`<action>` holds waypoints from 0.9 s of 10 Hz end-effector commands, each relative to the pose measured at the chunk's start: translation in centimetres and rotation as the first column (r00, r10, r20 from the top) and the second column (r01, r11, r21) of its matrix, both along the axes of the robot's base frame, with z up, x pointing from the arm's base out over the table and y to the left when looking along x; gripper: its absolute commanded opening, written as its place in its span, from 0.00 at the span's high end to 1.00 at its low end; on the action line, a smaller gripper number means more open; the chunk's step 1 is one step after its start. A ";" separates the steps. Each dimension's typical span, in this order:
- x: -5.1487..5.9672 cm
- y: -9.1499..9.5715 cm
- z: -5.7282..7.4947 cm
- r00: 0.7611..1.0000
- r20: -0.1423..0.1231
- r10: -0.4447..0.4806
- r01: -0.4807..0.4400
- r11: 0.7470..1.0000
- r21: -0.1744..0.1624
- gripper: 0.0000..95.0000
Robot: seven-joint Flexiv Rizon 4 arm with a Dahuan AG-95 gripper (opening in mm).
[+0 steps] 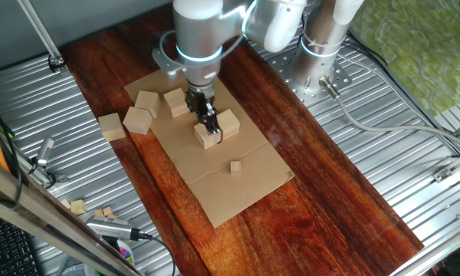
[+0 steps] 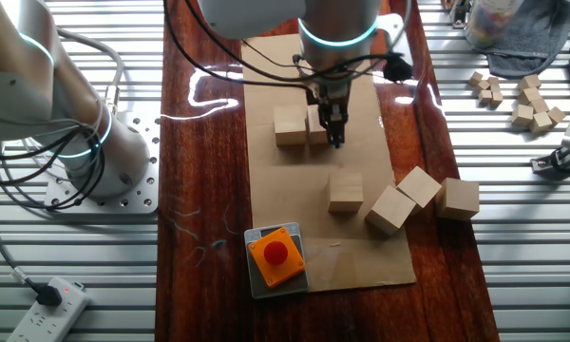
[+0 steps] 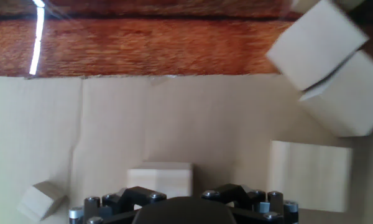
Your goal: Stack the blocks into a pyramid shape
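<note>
Two pale wooden blocks stand side by side in the middle of the cardboard sheet. My gripper reaches down over the nearer block, and its fingers are wide open above it. The neighbouring block rests right beside it. Several more blocks lie loose: one on the cardboard, a touching pair at its edge, and one on the wood. The hand view shows only the gripper's dark body, not the fingertips.
A tiny wooden cube lies on the cardboard. An orange box with a red button sits at one corner of the sheet. The arm's base stands beside the dark wooden board. Small cubes and tools lie on the ribbed metal.
</note>
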State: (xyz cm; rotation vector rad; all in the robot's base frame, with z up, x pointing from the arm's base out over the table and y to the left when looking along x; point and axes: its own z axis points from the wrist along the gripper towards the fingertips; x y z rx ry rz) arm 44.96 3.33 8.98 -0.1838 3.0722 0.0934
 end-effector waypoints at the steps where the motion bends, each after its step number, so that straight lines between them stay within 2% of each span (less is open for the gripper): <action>1: 0.3 -1.3 0.4 1.000 -0.001 0.009 -0.009 1.000 -0.005 0.00; 2: 0.4 -2.0 0.6 1.000 -0.001 0.010 -0.010 1.000 -0.006 0.00; 3: 0.6 -3.5 0.8 1.000 0.000 0.011 -0.011 1.000 -0.007 0.00; 7: 1.5 -7.5 0.8 1.000 0.001 0.021 -0.021 1.000 -0.016 0.00; 9: 2.1 -8.4 0.3 1.000 0.000 0.019 -0.019 1.000 -0.022 0.00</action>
